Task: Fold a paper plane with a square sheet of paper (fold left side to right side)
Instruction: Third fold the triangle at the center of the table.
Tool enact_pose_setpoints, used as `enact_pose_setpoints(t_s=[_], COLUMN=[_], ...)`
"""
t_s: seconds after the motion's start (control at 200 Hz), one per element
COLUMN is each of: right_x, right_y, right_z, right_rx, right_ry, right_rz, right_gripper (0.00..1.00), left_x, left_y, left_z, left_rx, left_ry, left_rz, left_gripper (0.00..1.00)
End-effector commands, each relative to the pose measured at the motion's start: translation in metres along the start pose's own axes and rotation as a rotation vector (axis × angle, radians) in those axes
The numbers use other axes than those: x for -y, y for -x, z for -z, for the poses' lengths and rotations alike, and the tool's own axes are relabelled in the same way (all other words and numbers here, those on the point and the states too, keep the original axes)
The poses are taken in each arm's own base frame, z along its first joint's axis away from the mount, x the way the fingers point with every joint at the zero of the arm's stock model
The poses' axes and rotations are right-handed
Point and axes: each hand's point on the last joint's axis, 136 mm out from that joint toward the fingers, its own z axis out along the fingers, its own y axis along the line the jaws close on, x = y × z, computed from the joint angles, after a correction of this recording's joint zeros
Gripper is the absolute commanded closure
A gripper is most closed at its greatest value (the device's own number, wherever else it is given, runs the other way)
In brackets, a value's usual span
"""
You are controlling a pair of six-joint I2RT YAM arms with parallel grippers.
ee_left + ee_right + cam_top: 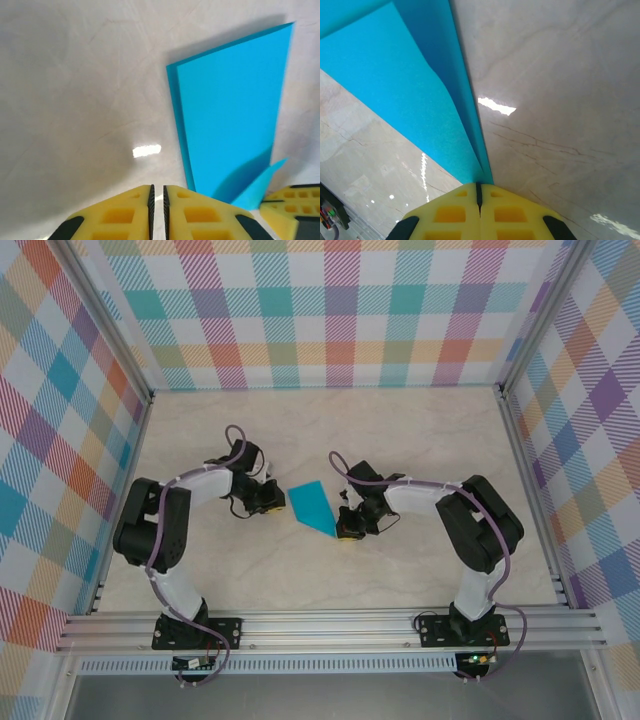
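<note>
You have a teal-blue folded sheet of paper (312, 506) lying on the pale marble-look table (400, 430), near its middle, between the two arms. It is no longer a square: from above it is a slim four-sided shape, broad at its 11 o'clock end and narrowing to a sharp tip at 5 o'clock. In the left wrist view you can see two layers, because a thin darker strip of the lower layer shows along the left edge of the upper one. In the right wrist view the upper layer rises a little from the lower one along a curved edge. Your right gripper (347, 530) stands at the 5 o'clock tip of the sheet. Its yellow pads are pressed together, the tip of the paper runs into the seam between them, and this corner is lifted slightly off the table. Your left gripper (268, 502) stands just beside the sheet, at its 9 o'clock side. Its pads are only a narrow slit apart, with nothing between them, and they do not touch the paper.
</note>
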Motion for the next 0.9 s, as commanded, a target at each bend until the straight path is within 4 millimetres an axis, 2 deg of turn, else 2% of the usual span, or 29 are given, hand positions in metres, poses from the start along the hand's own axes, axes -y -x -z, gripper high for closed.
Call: enact_pose_setpoints(t_s=[0.0,0.09,0.21,0.38,0.65,0.895], right_x=[0.032,0.032,0.034,0.036,0.036,0.039], right_y=[-0.029,-0.028,-0.028,-0.028,-0.028,-0.029], right_z=[-0.006,-0.008,-0.009,-0.010,-0.011,-0.012], right_rx=[-0.097,-0.099,-0.101,-0.103,-0.111,-0.117], right_ry=[-0.114,-0.115,-0.120,-0.127,-0.129,-0.141], right_rz=[-0.066,-0.068,-0.072,-0.076,-0.076,-0.078], right_gripper=[1.00,1.00,1.00,1.00,1.00,1.00], left_x=[0.024,0.050,0.077,0.098,0.076,0.067], left_y=[-0.002,-0.016,-0.040,-0.061,-0.061,-0.060], left_z=[0.021,0.021,0.005,-0.024,-0.047,-0.053], left_rx=[0.057,0.037,-0.026,-0.100,-0.166,-0.199], left_ry=[-0.099,-0.163,-0.184,-0.165,-0.034,0.002], left_rz=[0.008,-0.035,-0.096,-0.170,-0.225,-0.239], left_gripper=[0.84,0.84,0.85,0.86,0.87,0.88])
